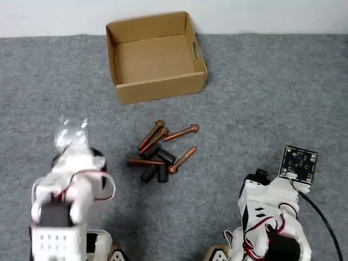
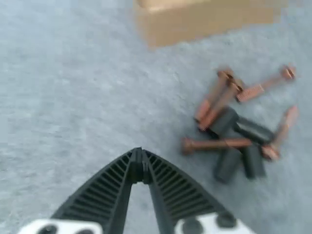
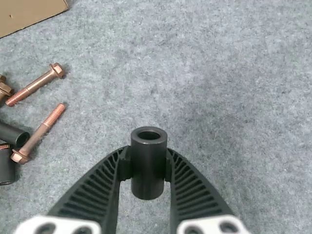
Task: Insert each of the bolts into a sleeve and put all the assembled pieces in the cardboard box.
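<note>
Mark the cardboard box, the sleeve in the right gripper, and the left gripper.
cardboard box [image 1: 160, 89], high view, front wall.
sleeve [image 3: 148, 165], right wrist view, middle of its side.
left gripper [image 2: 141, 163], left wrist view, between its fingertips.

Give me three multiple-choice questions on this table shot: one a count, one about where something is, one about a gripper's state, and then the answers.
1. How many copper bolts are there?
A three; B five; C seven.

2. Where do they lie relative to the cardboard box?
A inside it; B balanced on its rim; C outside it, on the mat.

3. What state is the right gripper in?
A shut on a black sleeve; B open and empty; C shut on a bolt.

Answers:
1 B, since five copper shafts can be counted in the high view.
2 C, since the box holds nothing and every bolt rests on the mat.
3 A, since the right wrist view shows the sleeve clamped upright in it.
</note>
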`<action>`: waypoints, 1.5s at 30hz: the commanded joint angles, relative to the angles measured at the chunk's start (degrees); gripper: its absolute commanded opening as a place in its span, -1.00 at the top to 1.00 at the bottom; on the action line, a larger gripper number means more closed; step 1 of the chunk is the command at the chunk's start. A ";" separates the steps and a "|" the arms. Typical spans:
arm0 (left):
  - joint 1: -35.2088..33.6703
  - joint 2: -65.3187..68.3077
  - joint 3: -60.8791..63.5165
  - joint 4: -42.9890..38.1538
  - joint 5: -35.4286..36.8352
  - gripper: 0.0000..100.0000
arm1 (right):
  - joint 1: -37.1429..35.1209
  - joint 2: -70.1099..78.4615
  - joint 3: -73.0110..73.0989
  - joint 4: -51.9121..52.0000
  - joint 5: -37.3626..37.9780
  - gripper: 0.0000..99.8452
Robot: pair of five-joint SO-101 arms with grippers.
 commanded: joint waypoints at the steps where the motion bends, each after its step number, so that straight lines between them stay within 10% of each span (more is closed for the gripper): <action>1: 5.36 17.32 -11.38 2.81 -0.70 0.98 | 0.66 -0.13 -0.35 -1.36 -0.53 0.98; 23: 23.47 74.99 -55.60 3.43 -25.14 0.76 | 0.66 -0.13 -0.35 -1.36 -4.48 0.98; 45: 24.09 120.62 -113.19 17.76 -28.48 0.53 | 0.48 -0.13 -0.35 -1.27 -4.48 0.98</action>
